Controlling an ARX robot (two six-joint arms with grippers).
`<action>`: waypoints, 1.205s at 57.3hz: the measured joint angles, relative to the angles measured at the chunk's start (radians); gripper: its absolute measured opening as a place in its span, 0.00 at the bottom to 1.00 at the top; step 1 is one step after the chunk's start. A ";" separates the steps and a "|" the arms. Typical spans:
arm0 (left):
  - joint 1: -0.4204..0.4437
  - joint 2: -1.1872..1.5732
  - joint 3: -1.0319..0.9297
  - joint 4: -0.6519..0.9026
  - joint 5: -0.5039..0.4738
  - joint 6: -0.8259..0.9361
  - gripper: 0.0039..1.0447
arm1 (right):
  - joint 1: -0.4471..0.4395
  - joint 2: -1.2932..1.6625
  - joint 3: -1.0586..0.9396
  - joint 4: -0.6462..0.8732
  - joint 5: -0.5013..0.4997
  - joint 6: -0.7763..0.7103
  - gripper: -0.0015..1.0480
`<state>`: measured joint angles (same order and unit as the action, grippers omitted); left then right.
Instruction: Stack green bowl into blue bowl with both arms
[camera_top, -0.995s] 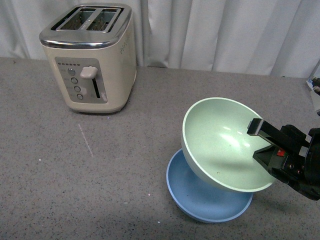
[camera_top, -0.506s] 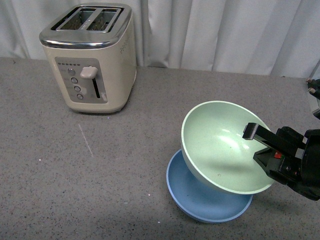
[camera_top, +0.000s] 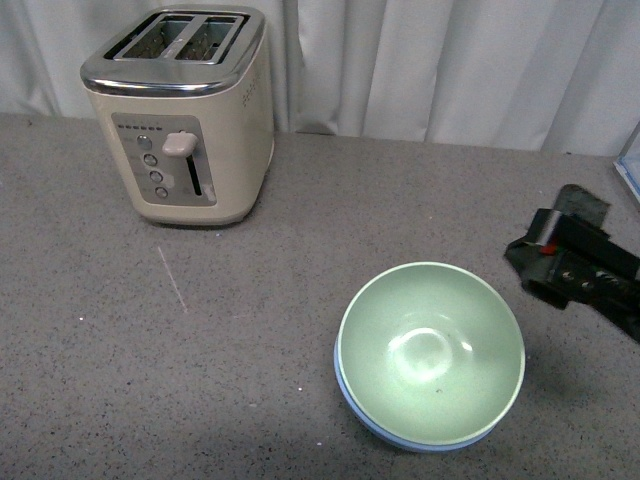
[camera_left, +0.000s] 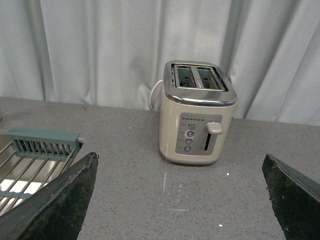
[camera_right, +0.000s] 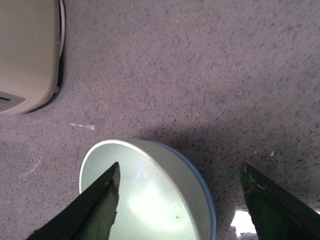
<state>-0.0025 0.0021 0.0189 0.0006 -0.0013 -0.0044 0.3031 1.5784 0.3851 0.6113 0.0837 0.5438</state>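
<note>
the green bowl (camera_top: 431, 352) sits nested inside the blue bowl (camera_top: 400, 437) on the near right part of the desk (camera_top: 250, 350); only a thin blue rim shows around it, so i judge the stacking done. the right tool (camera_top: 560, 255) is released and holds nothing; it hangs to the right of the bowls, a little farther, apart from them. in the right wrist view its two fingers (camera_right: 95, 205) stand wide, one over the green bowl and one past the rim. the left tool (camera_left: 175, 200) is also spread wide and empty, facing the toaster (camera_top: 185, 115).

what could go wrong — if the right arm swings low toward the left, a finger may catch the rim and tip or push the stack. the stack is close to the near edge of the front view, so a push that way is the worse one. open room lies left of the bowls, between them and the toaster – a dish rack (camera_left: 35, 155) stands at the left in the left wrist view.
</note>
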 joint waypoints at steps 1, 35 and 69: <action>0.000 0.000 0.000 0.000 0.001 0.000 0.94 | -0.003 0.005 -0.010 0.031 0.014 -0.019 0.61; 0.000 -0.001 0.000 -0.001 -0.003 0.000 0.94 | -0.303 -1.574 -0.377 -0.608 -0.085 -0.540 0.01; 0.000 -0.001 0.000 -0.001 0.001 0.000 0.94 | -0.272 -1.571 -0.379 -0.502 0.013 -0.274 0.92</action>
<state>-0.0025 0.0010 0.0189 -0.0002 -0.0002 -0.0040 0.0315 0.0078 0.0059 0.1093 0.0967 0.2699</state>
